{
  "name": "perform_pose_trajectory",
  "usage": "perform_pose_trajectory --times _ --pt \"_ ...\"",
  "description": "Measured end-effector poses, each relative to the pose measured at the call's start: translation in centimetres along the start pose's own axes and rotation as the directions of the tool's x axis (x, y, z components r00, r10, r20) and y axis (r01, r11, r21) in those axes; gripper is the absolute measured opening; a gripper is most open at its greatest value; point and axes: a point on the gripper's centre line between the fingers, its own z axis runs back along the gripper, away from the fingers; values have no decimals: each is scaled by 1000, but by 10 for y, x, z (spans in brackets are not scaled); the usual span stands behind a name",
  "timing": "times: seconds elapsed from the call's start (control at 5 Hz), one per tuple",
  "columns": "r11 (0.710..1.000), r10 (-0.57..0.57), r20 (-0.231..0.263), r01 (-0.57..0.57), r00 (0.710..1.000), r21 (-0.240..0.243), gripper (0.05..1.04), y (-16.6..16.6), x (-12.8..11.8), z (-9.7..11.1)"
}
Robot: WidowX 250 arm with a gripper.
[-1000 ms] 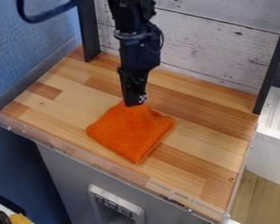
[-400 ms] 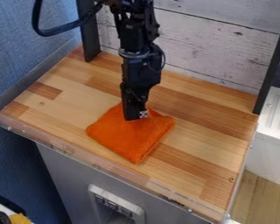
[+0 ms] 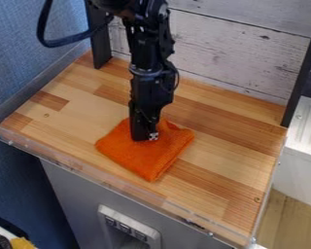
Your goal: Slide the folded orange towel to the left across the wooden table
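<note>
Orange cloth [image 3: 148, 159] on countertop [image 3: 226, 151], beneath tool [image 3: 144, 139]

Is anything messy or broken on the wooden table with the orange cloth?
Nothing looks spilled or broken. The only slightly messy bit is the folded orange cloth under the black robot gripper: its far edge looks rumpled instead of flat on the striped wooden tabletop.

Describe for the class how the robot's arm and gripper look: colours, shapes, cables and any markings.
The arm is black, built of chunky, narrow linked segments, with a thick black cable looping out at its upper left. A thinner dark cable curves beside its lower segment. The gripper is black and slim, with a small black-and-white patterned marking near its tip.
</note>
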Motion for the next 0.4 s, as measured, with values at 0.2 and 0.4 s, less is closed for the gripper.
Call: perform_pose_trajectory --times 0.2,0.4 --pt "999 0 -10 1 1000 36 59 1 2 -6" --pt "997 6 -6 -6 1000 72 59 4 5 -7"
